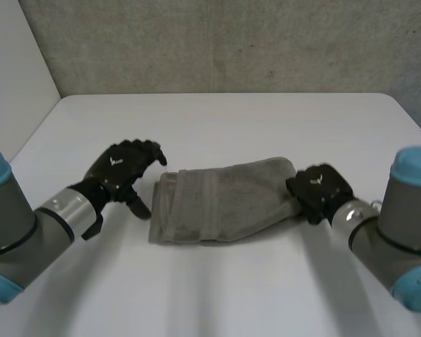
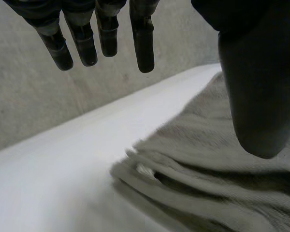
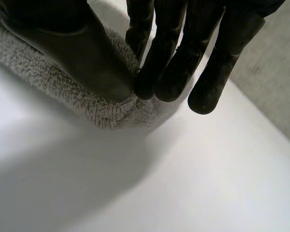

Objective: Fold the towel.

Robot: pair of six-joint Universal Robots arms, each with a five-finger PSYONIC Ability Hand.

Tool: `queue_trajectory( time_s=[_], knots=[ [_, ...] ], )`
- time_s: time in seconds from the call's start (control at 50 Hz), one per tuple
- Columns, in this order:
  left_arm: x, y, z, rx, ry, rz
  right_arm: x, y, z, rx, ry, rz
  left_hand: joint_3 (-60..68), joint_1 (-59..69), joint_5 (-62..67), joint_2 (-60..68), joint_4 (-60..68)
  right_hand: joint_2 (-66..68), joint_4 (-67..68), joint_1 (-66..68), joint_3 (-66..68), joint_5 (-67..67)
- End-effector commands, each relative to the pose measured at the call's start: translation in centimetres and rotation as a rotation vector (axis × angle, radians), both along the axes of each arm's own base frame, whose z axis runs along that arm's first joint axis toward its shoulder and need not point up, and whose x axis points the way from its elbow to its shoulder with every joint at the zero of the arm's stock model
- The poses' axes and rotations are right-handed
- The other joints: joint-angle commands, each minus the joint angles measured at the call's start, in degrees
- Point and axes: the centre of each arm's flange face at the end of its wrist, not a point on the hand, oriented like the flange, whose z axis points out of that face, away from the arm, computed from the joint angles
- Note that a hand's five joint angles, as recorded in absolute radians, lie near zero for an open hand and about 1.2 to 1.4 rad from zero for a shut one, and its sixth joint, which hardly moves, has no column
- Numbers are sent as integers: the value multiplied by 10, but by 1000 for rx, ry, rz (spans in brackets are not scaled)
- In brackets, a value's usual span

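Towel (image 1: 221, 201), grey, lying mid-desk as a layered strip, with its stacked edges showing at the end nearest the left robot hand (image 1: 123, 168). That hand hovers just beside this end, fingers relaxed and spread, holding nothing. I see the right robot hand (image 1: 319, 189) at the opposite end, thumb and fingertips closed together on the towel's rounded edge, pinching the cloth low over the white desk (image 1: 217, 119). I judge the step in hand to be a further fold, end over end, grasped on one side only. The next move, as I read it, calls for lifting the pinched end and carrying it across to the layered end, layers kept aligned, while the free hand steadies the cloth.
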Motion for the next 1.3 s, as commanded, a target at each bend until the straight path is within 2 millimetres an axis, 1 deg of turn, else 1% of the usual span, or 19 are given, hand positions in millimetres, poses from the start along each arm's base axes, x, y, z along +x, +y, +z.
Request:
queue_trajectory(
  time_s=[0.02,0.04,0.06,0.1,0.16,0.2,0.22,0.26,0.3,0.34,0.36,0.38,0.4,0.48,0.56,0.7,0.8,1.12,1.3],
  knots=[
    [-4,-15,38,-107,50,23,71,21,43,-45,-106,173,-38,-37,-27,-35,-40,30,30,77,29,35],
    [-4,-20,47,-124,73,46,96,33,47,-37,-159,230,-40,-39,-29,-36,-42,30,30,77,29,35],
    [-3,-26,55,-132,100,69,97,33,47,-36,-160,230,-40,-39,-29,-36,-42,30,30,77,29,35],
    [-2,-30,62,-134,132,94,136,50,49,-29,-238,316,-40,-39,-29,-36,-42,30,30,77,29,35],
    [3,-38,70,-123,190,140,153,57,49,-37,-259,354,-40,-39,-29,-36,-42,30,30,77,29,35],
    [5,-40,70,-113,209,158,187,80,34,-32,-265,443,-40,-39,-29,-36,-42,30,30,77,29,35],
    [8,-42,69,-104,219,174,187,80,34,-32,-265,443,-40,-39,-29,-36,-42,30,30,77,29,35],
    [12,-44,66,-95,219,189,210,103,7,8,-241,510,-40,-39,-29,-36,-42,30,30,77,29,35],
    [15,-45,62,-88,215,201,215,108,-3,34,-221,521,-40,-39,-29,-36,-42,30,30,77,29,35],
    [16,-46,60,-80,212,208,216,108,-8,57,-202,521,-40,-39,-29,-36,-42,30,30,77,29,35],
    [17,-46,57,-70,213,209,216,108,-8,75,-187,519,-40,-39,-29,-36,-42,-187,-188,-141,-189,-183],
    [17,-46,55,-62,214,208,216,108,-8,75,-187,519,-40,-39,-29,-36,-42,-190,-190,-143,-191,-185],
    [17,-46,55,-62,214,208,214,109,-7,91,-173,514,-40,-39,-29,-36,-42,-479,-480,-433,-481,-475],
    [16,-46,50,-53,204,204,202,102,1,113,-143,455,-40,-39,-29,-36,-42,-670,-670,-623,-671,-665],
    [15,-48,46,-44,201,203,187,90,13,106,-132,377,-40,-39,-29,-36,-42,-670,-670,-623,-671,-665],
    [6,-41,38,-16,192,174,136,65,35,94,-127,223,-40,-39,-29,-36,-42,-670,-670,-623,-671,-665],
    [-13,-27,20,38,168,115,114,48,32,91,-132,160,-40,-39,-29,-36,-42,-670,-670,-623,-671,-665],
    [-8,6,-48,214,-14,99,113,32,-18,218,-192,79,-38,-37,-27,-35,-40,-670,-670,-623,-671,-665],
    [-8,12,-44,229,-24,94,109,33,-18,228,-188,62,-40,-39,-29,-36,-42,-670,-670,-623,-671,-665]
  ],
)
